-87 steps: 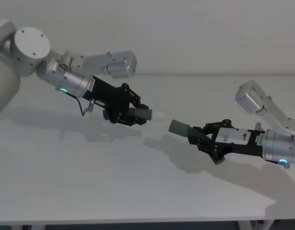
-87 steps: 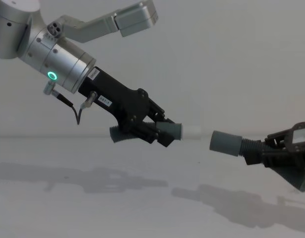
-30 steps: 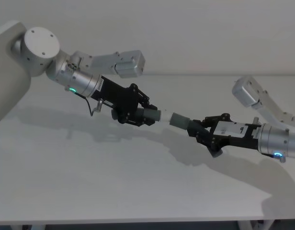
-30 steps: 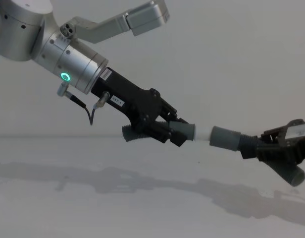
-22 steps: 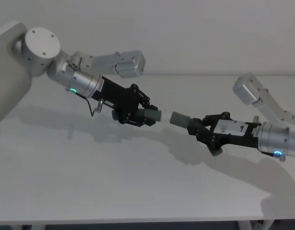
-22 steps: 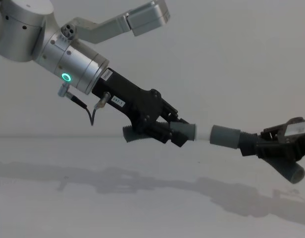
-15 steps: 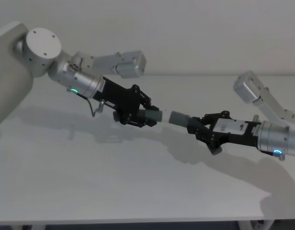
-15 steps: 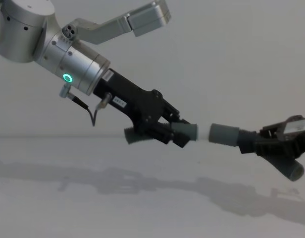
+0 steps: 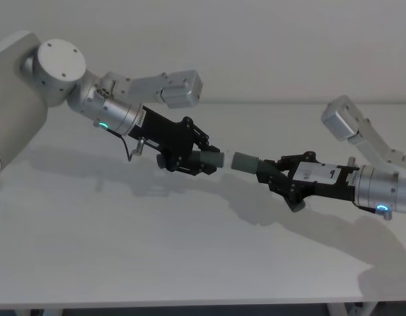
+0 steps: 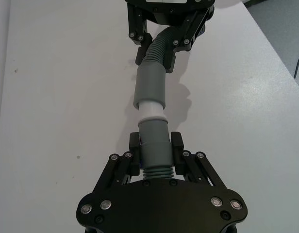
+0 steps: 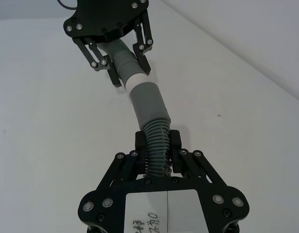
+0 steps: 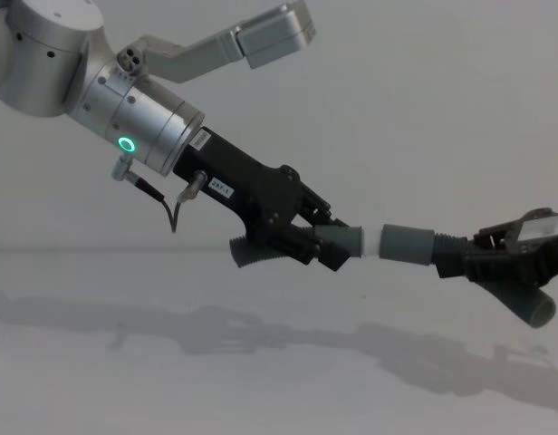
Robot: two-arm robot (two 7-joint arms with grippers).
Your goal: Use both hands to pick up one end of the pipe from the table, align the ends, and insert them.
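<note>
Both pipe pieces hang above the white table point(image 9: 124, 250). My left gripper point(image 9: 204, 160) is shut on one dark grey piece point(image 10: 154, 145), whose white spigot end point(image 10: 152, 110) points at the other piece. My right gripper point(image 9: 274, 175) is shut on the ribbed part point(image 11: 157, 141) of the second piece. Its wider grey collar point(image 12: 408, 243) faces the spigot point(image 12: 372, 243). The two ends stand in line, the spigot tip meets the collar mouth point(image 11: 140, 87), and a short white band shows between the grey parts.
The silver upper links of the left arm point(image 9: 170, 89) and the right arm point(image 9: 348, 122) stand raised behind the grippers. Arm shadows lie on the table beneath the pipe. The table's front edge point(image 9: 203, 304) runs along the bottom of the head view.
Both grippers have moved toward each other with their pieces. The wide gap between spigot and collar has closed, and the ends now touch in line.
</note>
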